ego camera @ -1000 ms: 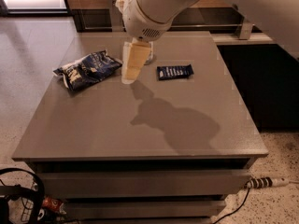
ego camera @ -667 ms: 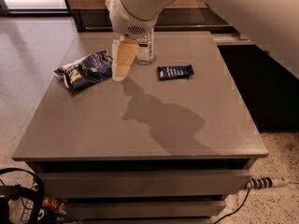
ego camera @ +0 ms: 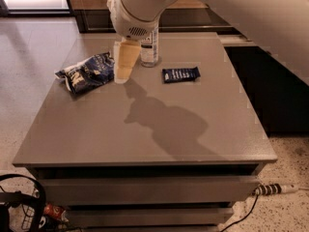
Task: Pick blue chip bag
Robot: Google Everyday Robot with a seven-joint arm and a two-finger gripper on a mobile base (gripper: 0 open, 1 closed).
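The blue chip bag (ego camera: 87, 72) lies crumpled at the back left of the grey table (ego camera: 145, 144), dark navy with white print. My gripper (ego camera: 122, 76) hangs from the white arm just to the right of the bag, its tan fingers (ego camera: 125, 59) pointing down well above the tabletop. The tip lines up with the bag's right end in the picture; I cannot tell whether it touches it.
A clear bottle (ego camera: 149, 46) stands behind the gripper, partly hidden by the arm. A small flat dark blue bar wrapper (ego camera: 180, 74) lies to the right of the bottle. A power strip (ego camera: 273, 189) and cables lie on the floor at lower right.
The arm and gripper have moved left across the table, from between the bag and the wrapper to the bag's right end. The bottle now shows behind the arm.
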